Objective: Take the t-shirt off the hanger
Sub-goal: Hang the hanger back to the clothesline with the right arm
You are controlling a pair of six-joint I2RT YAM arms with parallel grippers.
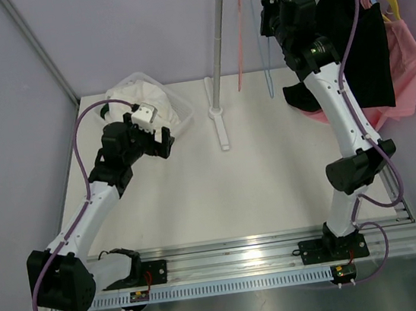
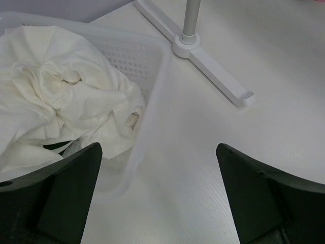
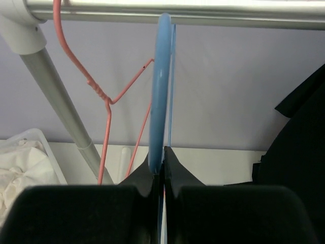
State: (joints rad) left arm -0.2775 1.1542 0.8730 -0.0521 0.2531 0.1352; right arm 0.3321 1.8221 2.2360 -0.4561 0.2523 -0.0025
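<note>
We had L gripper (image 2: 158, 152) released, jaws wide, well above the table (image 1: 273, 185) at ~9 o'clock, just beside the basket (image 2: 158, 61). That basket sat at 10 o'clock w/ crumpled white cloth (image 2: 61, 91) inside, and the rack foot (image 2: 213, 68) was at 12. Further back, R gripper (image 3: 163, 152) was up at the rail (image 3: 203, 10), clenched on the blue hanger (image 3: 161, 91), w/ red wire hanger (image 3: 104, 99) at its 9 o'clock. We saw the black t-shirt (image 1: 365, 35) hanging from the rail at ~2 o'clock, partly behind R arm (image 1: 343, 107). The pink garment (image 1: 410, 60) was behind it.
</note>
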